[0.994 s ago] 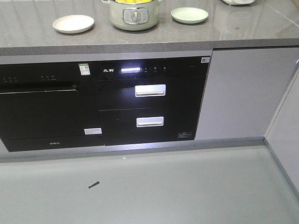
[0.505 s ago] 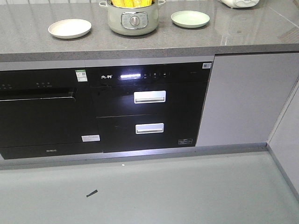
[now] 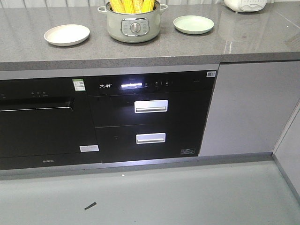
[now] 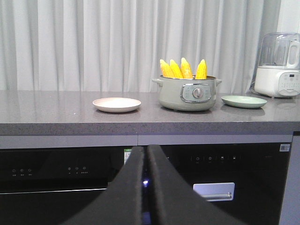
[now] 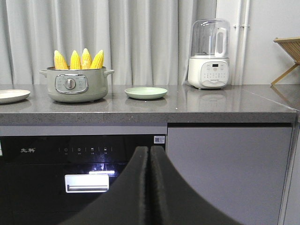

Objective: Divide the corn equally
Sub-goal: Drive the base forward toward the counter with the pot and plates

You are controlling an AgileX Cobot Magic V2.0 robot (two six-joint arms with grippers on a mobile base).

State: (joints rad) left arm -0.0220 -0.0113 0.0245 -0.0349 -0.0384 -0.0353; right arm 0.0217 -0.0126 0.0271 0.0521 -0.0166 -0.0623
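A grey speckled stone bench point(image 3: 197, 49) runs along a wall hung with white pleated curtains point(image 4: 70, 42), above black built-in appliances: a glass-fronted oven point(image 3: 40, 124) on the left and a unit with two silver-handled drawers point(image 3: 150, 123) beside it. Midway along the bench, set back from its front edge, stands a pale green electric pot with a dial point(image 3: 133, 27). The four yellow corn cobs point(image 4: 186, 69) stand upright in it, points up, their lower parts hidden by the pot wall. A cream round plate point(image 3: 67, 34) lies on the bench to the pot's left and a pale green round plate point(image 3: 193, 24) to its right, both apart from the pot. A white blender with a clear jug point(image 5: 209, 56) stands further toward the bench's right end. The left arm's fingers point(image 4: 133, 176) are pressed together, low in front of the oven and well apart from the pot; the right arm's fingers point(image 5: 136, 180) are likewise closed on nothing, before the drawer unit. Only the front view shows the grey floor point(image 3: 187, 197) and a small dark scrap point(image 3: 90, 205) on it. Only the right wrist view shows a wooden rack point(image 5: 288, 49) at the far right, and it cuts the cream plate at its left edge.
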